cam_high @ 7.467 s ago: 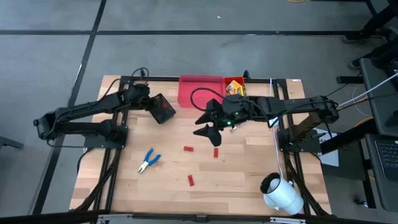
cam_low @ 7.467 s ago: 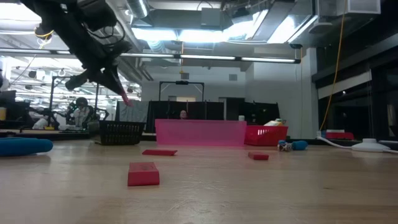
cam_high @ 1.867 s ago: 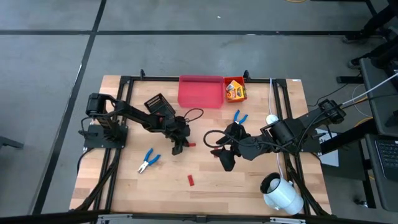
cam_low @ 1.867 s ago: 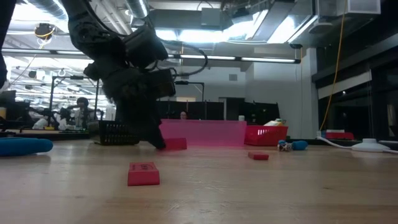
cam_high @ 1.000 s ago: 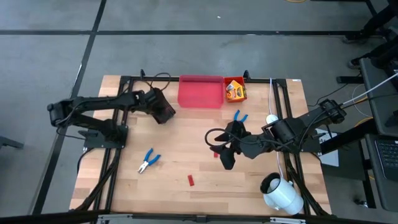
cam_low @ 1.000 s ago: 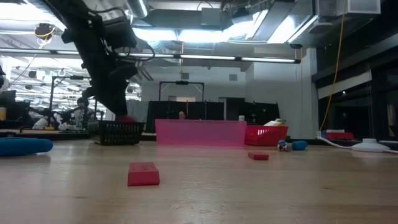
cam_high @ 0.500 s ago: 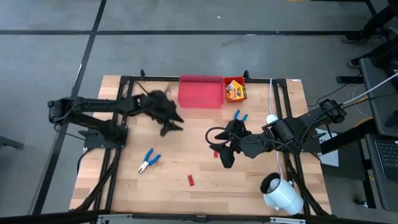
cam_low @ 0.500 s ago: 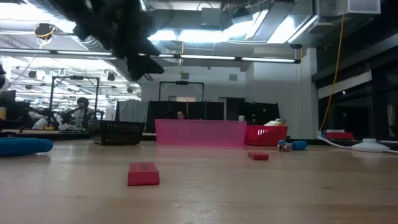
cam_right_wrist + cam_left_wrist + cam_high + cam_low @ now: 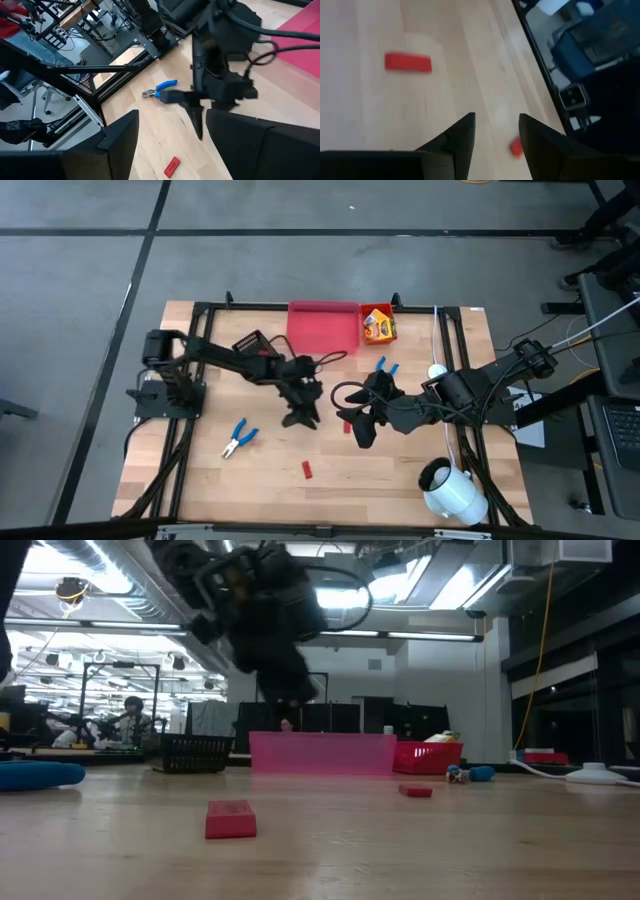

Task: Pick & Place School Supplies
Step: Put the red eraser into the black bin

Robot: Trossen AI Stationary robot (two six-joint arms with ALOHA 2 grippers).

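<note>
Two small red pieces lie flat on the wood: one toward the near edge, one below my right gripper. My left gripper hangs open over the table's middle, holding nothing; its wrist view shows both red pieces ahead of it. My right gripper is open too and stands above the table. Blue-handled pliers lie at the left and at the far right. Yellow-and-green crayon boxes sit in the orange bin.
A black mesh bin, a pink bin and an orange bin line the far edge. A large white cylinder lies at the near right corner. The two grippers stand close together at mid-table. Bare wood shows along the near side.
My left gripper has left the black mesh bin and swung toward the table's right and near side, sinking a little and rolling at the wrist, to stand beside my right gripper. The red piece seen at its fingertips above the bin no longer shows there.
</note>
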